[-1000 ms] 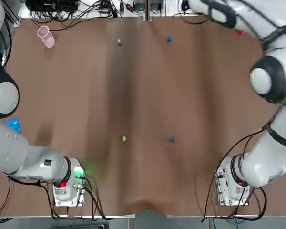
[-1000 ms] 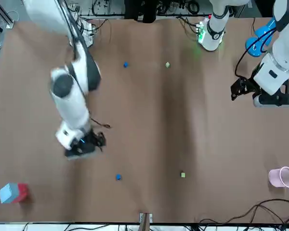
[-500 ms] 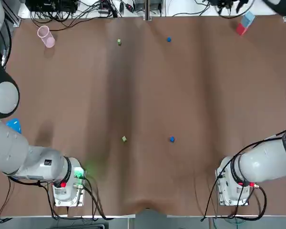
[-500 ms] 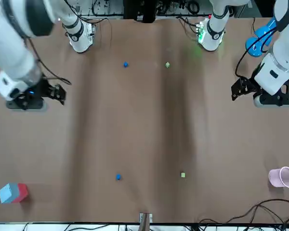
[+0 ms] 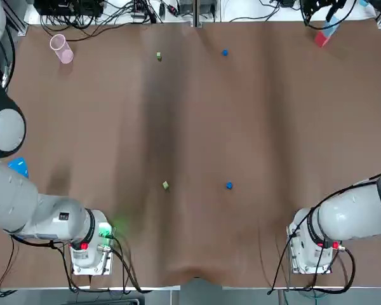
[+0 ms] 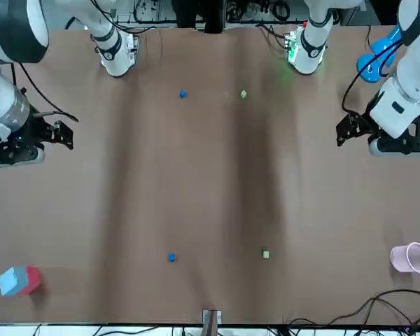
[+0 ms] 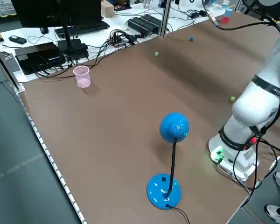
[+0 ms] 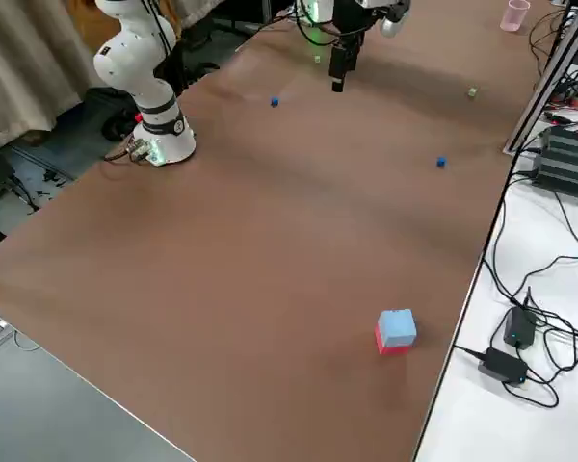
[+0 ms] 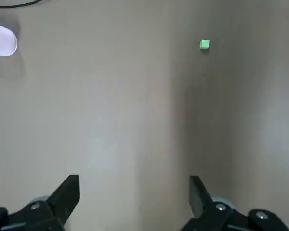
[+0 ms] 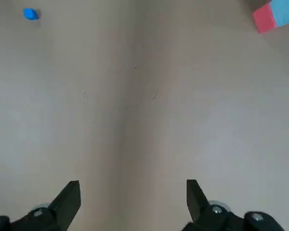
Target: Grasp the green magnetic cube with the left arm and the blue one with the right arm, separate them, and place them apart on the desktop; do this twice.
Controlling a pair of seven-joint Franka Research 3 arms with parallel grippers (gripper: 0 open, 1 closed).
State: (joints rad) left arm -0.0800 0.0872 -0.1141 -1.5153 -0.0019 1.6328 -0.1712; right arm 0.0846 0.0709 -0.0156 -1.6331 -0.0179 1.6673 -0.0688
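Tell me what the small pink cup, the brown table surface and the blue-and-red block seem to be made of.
Small pink cup: probably thin plastic; its wall looks slightly translucent.
Brown table surface: likely a matte cloth or soft mat; it shows waves and no glare.
Blue-and-red block: perhaps foam or matte plastic; its faces look flat and dull, so I cannot say which.
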